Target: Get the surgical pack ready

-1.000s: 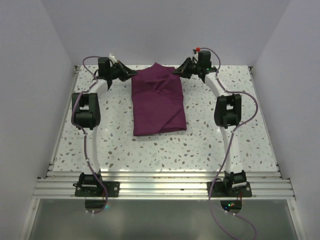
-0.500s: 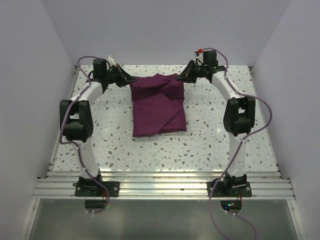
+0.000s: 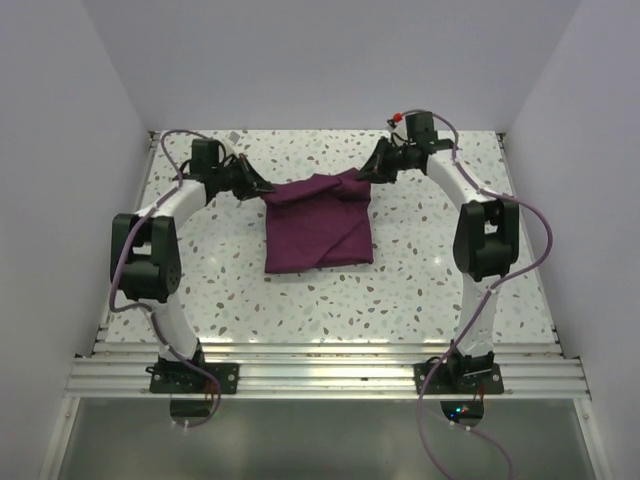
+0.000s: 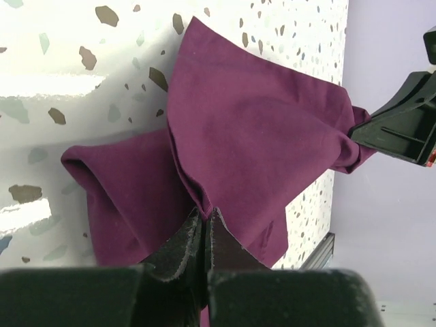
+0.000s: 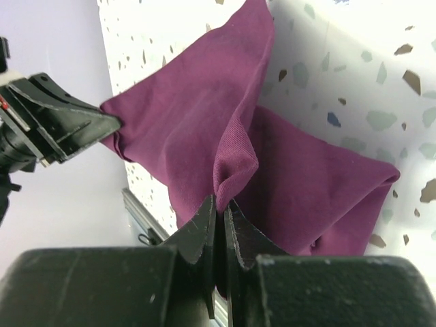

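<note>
The surgical pack is a dark purple cloth bundle lying mid-table, its far edge lifted and folding toward the near side. My left gripper is shut on the cloth's far-left corner; the left wrist view shows the cloth pinched between its fingertips. My right gripper is shut on the far-right corner, and in the right wrist view a fold of cloth sits between its fingertips. Whatever is inside the cloth is hidden.
The speckled white table is walled by pale panels at the back and both sides. An aluminium rail carrying both arm bases runs along the near edge.
Both grippers have pulled the cloth's far corners toward the near side, so the far edge has folded over and the cloth looks shorter. Both arms' elbows have swung outward and nearer.
</note>
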